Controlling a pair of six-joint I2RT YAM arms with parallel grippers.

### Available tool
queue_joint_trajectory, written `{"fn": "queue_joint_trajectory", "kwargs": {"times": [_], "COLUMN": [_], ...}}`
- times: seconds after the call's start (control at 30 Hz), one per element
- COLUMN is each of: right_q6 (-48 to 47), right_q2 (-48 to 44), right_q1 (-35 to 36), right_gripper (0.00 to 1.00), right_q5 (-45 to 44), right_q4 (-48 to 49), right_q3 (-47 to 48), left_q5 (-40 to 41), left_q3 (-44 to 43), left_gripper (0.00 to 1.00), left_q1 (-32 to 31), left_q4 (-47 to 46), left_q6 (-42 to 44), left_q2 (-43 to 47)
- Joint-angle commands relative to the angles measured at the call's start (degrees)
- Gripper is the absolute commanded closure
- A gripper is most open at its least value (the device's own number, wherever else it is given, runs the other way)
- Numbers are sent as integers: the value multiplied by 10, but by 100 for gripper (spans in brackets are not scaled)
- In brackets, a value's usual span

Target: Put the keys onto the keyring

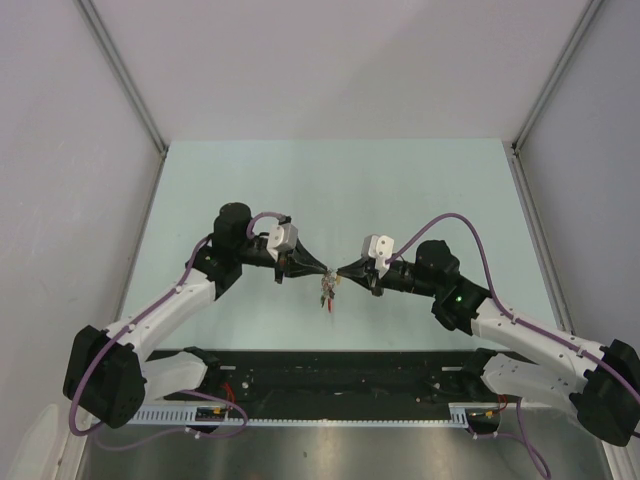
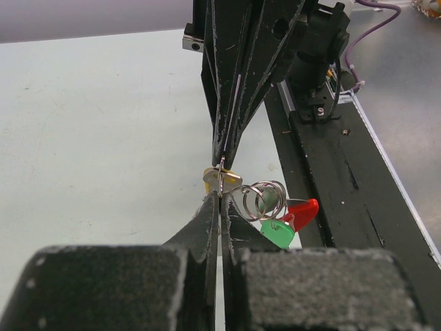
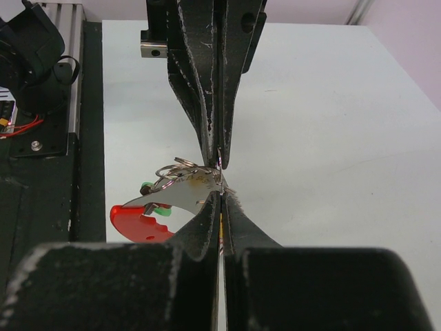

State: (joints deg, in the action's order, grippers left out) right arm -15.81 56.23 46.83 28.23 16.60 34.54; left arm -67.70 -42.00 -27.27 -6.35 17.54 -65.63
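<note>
- Metal pinched by metal is my main worry. The left gripper (image 2: 219,203) and right gripper (image 3: 220,200) are both pressed shut, tip to tip, and hold the bundle clear of the table (image 1: 400,180).
- A yellow sliver shows in the seam of the right gripper, so I judge it is clamped on the yellow key (image 2: 222,178). I cannot tell which piece the left one nips.
- The keyring (image 2: 258,196), bare wire coils, sits just beside the tips. The green key (image 2: 277,233) and a red piece (image 2: 303,210) dangle under it. The red is a key head, not part of the ring.
- Both holds are at the very fingertips on thin, slick parts. A small twist could pop one free and drop the bundle.
- Pulling the arms apart could spring the coil, letting the yellow key slide back off the wire end.
- Pushing closer could jam the fingertips together.
- The fingers hide the threading point, so I could let go too soon.
</note>
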Motion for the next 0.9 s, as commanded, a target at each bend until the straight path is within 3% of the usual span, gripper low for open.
{"fn": "queue_joint_trajectory", "kwargs": {"times": [0.0,0.87], "right_q6": [7,5], "right_q2": [-3,-2], "right_q1": [2,3], "right_gripper": [100,100], "right_q5": [-12,12], "right_q4": [30,34], "right_q3": [1,2], "left_q5": [-16,-24], "left_q3": [-10,-11], "left_gripper": [99,99], "left_q1": [-4,-6], "left_q4": [-10,-12], "left_q6": [6,6], "left_q2": [12,11]}}
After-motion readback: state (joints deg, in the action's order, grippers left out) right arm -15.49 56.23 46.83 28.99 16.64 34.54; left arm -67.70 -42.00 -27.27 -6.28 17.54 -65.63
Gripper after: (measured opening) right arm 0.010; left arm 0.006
